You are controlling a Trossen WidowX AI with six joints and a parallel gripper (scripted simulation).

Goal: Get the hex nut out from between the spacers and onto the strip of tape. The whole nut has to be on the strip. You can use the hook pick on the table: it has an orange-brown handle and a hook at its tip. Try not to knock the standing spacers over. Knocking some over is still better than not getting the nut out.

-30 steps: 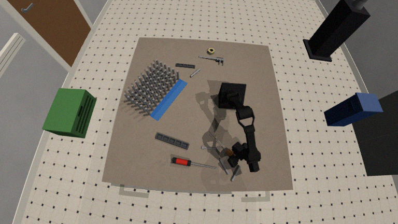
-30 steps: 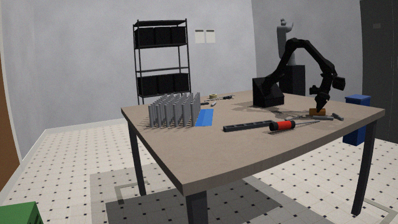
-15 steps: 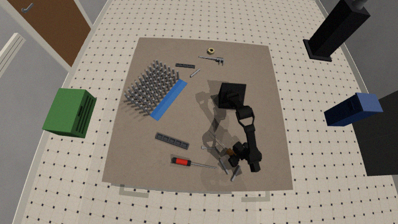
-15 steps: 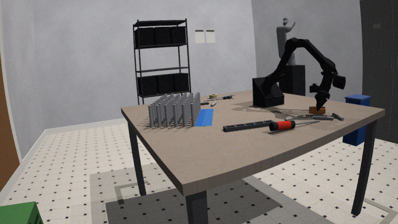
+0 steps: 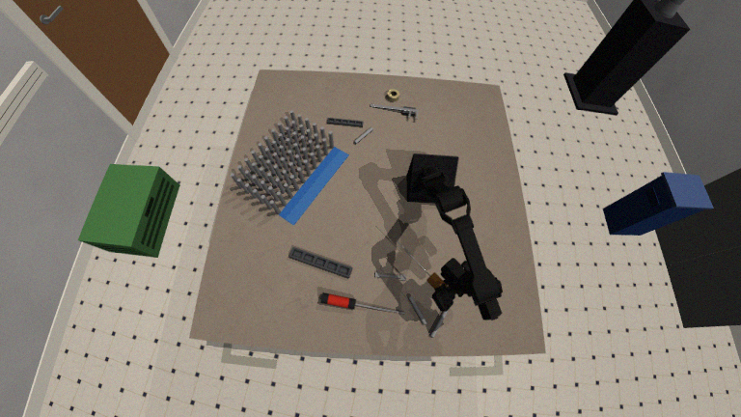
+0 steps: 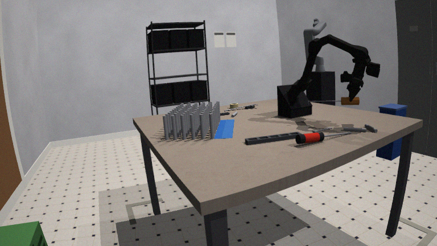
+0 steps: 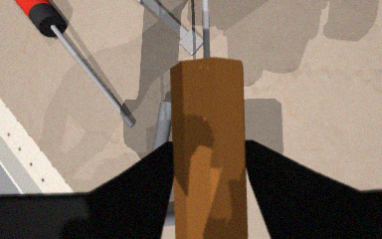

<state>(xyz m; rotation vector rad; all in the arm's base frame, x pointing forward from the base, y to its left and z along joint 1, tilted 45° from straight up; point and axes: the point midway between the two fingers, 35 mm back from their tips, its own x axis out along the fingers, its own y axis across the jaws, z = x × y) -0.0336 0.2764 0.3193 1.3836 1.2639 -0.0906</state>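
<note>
My gripper is shut on the orange-brown handle of the hook pick and holds it lifted above the table near the front right. The handle shows in the overhead view and in the side view, with the thin shaft pointing away from it. The grey standing spacers form a dense block at the table's left, also in the side view. The blue strip of tape lies along their right side. The hex nut is hidden among the spacers.
A red-handled screwdriver and a dark slotted bar lie at the table's front. Grey rods lie below my gripper. A caliper, tape roll and small bar lie at the back. The arm's base stands mid-table.
</note>
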